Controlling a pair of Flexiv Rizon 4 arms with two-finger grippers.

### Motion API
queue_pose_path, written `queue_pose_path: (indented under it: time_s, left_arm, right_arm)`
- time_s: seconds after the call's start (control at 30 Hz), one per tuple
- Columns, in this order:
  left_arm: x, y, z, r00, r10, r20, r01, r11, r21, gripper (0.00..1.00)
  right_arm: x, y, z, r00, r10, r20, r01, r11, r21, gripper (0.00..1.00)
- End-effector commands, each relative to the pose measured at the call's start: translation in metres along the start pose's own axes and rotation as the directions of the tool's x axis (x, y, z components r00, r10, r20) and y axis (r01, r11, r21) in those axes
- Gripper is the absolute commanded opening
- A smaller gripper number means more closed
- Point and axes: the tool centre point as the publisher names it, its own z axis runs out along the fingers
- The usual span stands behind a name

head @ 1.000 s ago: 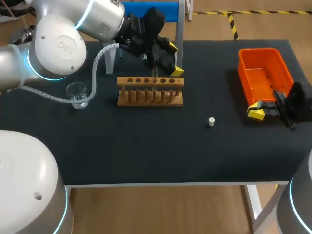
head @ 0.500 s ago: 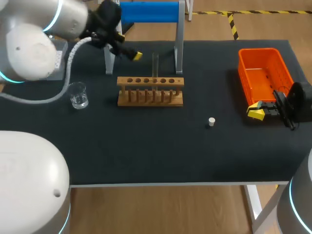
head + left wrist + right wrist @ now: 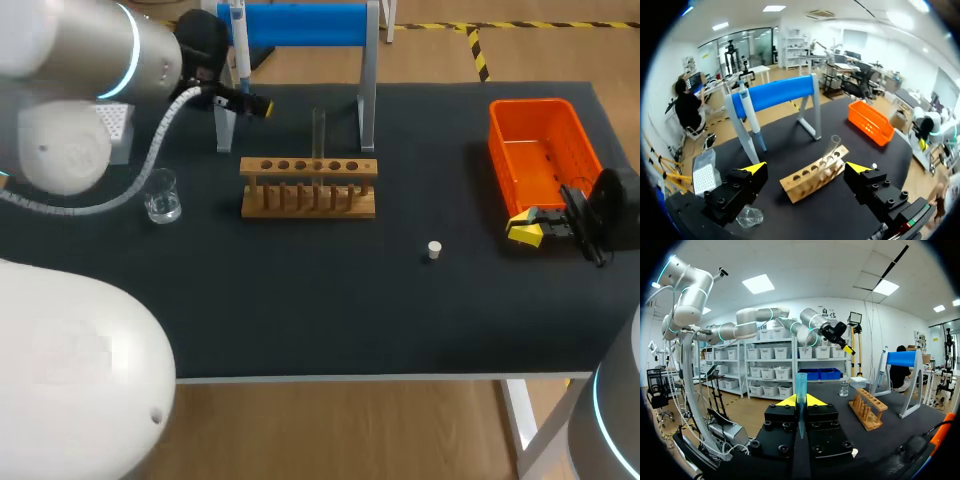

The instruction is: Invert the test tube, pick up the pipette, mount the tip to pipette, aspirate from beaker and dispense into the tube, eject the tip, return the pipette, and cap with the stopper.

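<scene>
Bare table [image 3: 300,310] runs in front of the wooden rack [image 3: 308,200] and across to the orange bin [image 3: 540,150], with only the small stopper [image 3: 434,250] standing in it. Behind the rack the way is closed by the upright test tube [image 3: 318,130], the legs of the blue stand [image 3: 300,25] and the left arm [image 3: 100,50]. The arm's hose [image 3: 168,110] loops down just beside the beaker [image 3: 160,195].

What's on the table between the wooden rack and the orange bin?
Just the small white stopper, standing a little nearer the front edge; the head view shows it.

Bright, even light from ceiling panels [image 3: 758,284]; soft shadows on table [image 3: 300,300]; sheen on left arm [image 3: 90,50].
</scene>
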Motion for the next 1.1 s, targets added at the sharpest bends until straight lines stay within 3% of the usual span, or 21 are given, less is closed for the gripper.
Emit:
queue_pose_path:
  time_s: [0.03, 0.57, 0.73, 1.1]
  left_arm:
    - [0.005, -0.001, 0.012, 0.913, -0.138, 0.383, 0.107, 0.989, 0.102, 1.00]
    - [0.005, -0.001, 0.012, 0.913, -0.138, 0.383, 0.107, 0.989, 0.102, 1.00]
    - [-0.007, -0.009, 0.041, 0.882, -0.179, 0.437, 0.125, 0.981, 0.149, 1.00]
    - [-0.034, -0.032, 0.074, 0.852, -0.248, 0.462, 0.131, 0.954, 0.271, 1.00]
  right_arm:
    - [0.001, 0.000, -0.001, 1.000, -0.001, 0.000, 0.001, 1.000, 0.001, 0.00]
    - [0.001, 0.000, -0.001, 1.000, -0.001, 0.000, 0.001, 1.000, 0.001, 0.00]
    - [0.001, 0.000, -0.001, 1.000, -0.001, 0.000, 0.001, 1.000, 0.001, 0.00]
    - [0.001, 0.000, -0.001, 1.000, -0.001, 0.000, 0.001, 1.000, 0.001, 0.00]
